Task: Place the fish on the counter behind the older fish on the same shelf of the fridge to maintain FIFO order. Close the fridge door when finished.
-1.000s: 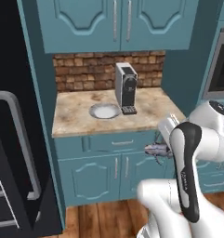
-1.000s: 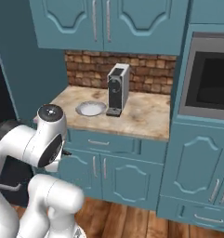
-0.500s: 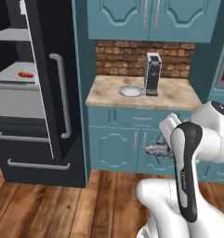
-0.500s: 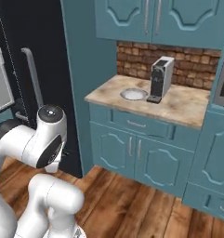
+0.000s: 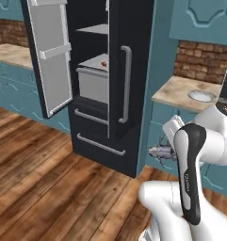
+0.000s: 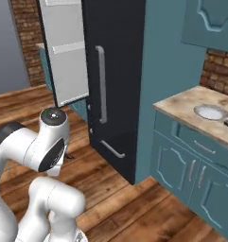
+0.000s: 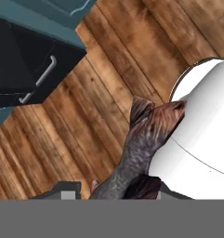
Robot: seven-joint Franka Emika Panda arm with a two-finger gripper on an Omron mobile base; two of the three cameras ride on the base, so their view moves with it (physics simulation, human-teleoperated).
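The slim grey fish [image 5: 160, 151] hangs in my gripper [image 5: 169, 151], which is shut on it low in front of the teal cabinets, right of the fridge [image 5: 133, 70]. In the hand view the fish [image 7: 140, 144] runs up from my gripper [image 7: 118, 189] over the wooden floor. The fridge door [image 5: 51, 56] on the left stands open, showing its light grey lining. Inside, the red-orange older fish [image 5: 104, 63] lies on a light grey shelf [image 5: 92, 64]. The counter [image 5: 181, 92] lies to the right of the fridge.
The fridge's right door, with its grey bar handle [image 5: 125, 84], stands open, and two drawers [image 5: 98, 141] sit below. A white plate [image 5: 202, 95] and a coffee machine [image 5: 226, 87] stand on the counter. Wooden floor [image 5: 49, 188] spreads before the fridge.
The whole picture has shifted: the base has moved, so the fridge is central and the counter is at the right. The fish stays in the shut gripper.
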